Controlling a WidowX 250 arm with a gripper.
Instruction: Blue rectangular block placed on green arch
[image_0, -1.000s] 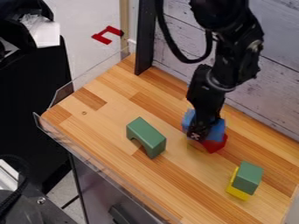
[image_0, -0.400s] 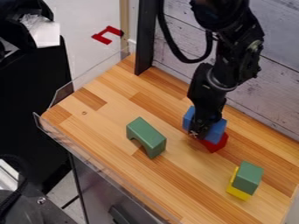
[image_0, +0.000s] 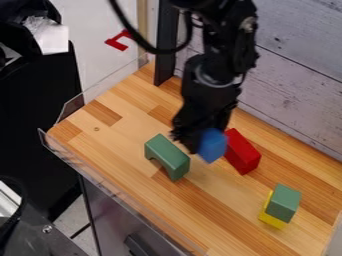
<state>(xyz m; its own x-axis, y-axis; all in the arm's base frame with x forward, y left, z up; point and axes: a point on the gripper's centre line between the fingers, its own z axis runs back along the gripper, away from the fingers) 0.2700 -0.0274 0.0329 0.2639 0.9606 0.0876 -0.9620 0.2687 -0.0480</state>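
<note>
The gripper (image_0: 194, 142) hangs just right of the green arch and over the table, shut on the blue block. The blue block (image_0: 213, 145) pokes out to the right of the gripper, held above the wood; its left part is hidden behind the black fingers. The green arch (image_0: 167, 156) stands on the table with its opening facing the lower left. Gripper and blue block are close beside the arch's upper right side; whether they touch it, I cannot tell.
A red block (image_0: 242, 151) lies right of the blue one. Farther right, a green block (image_0: 283, 203) rests against or on a yellow block (image_0: 270, 218). A clear guard edges the wooden table (image_0: 120, 145) on the left; a plank wall stands behind.
The gripper has moved left from above the red block towards the green arch, carrying the blue block. More of the red block is uncovered. The green arch has not moved.
</note>
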